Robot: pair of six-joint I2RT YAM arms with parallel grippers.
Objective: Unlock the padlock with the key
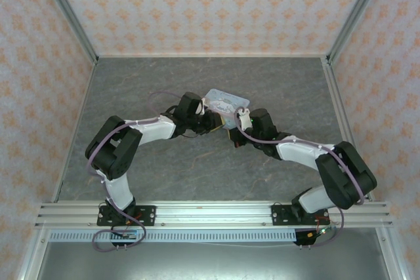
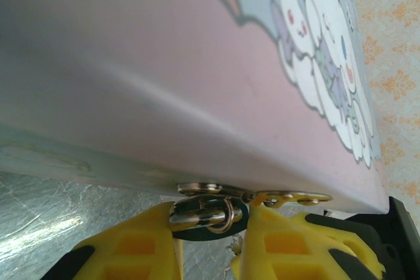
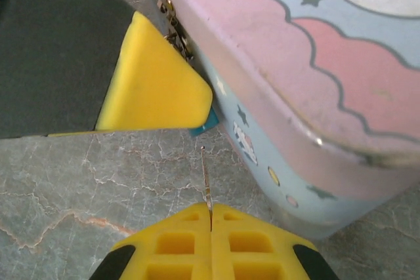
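Left pincer (image 2: pixel 213 227): yellow fingers (image 2: pixel 144 244) closed in from both sides on the tiny teal-blue padlock with dark metal shackle (image 2: pixel 197 216), pinching it. The padlock hangs at a small metal hasp (image 2: pixel 207 191) on the lower edge of the pale-blue and pink cartoon tin box (image 2: pixel 164 63). Right pincer (image 3: pixel 210 224): fingers pressed together on a thin silvery metal key (image 3: pixel 206 185), seen edge-on, with the blade sticking out ahead of the fingertips. The key tip points at the teal corner of the padlock (image 3: pixel 205 122), which peeks out from under a yellow finger (image 3: pixel 154 83) of the left pincer. The tip is just short of the padlock, with a sliver of gap showing. The tin (image 3: pixel 308 77) lies just right of the key and rests on the grey marble-patterned desk (image 3: pixel 79 175). From the overhead camera, the two pincers meet near the middle of the desk (image 1: pixel 197 77), the left pincer (image 1: pixel 210 121) coming in from the left and the right pincer (image 1: pixel 232 133) from the right, at the near edge of the tin (image 1: pixel 226 103). The padlock is too small to make out from above. Cream walls with an orange floral pattern (image 1: pixel 210 4) enclose the desk on the left, far and right sides.
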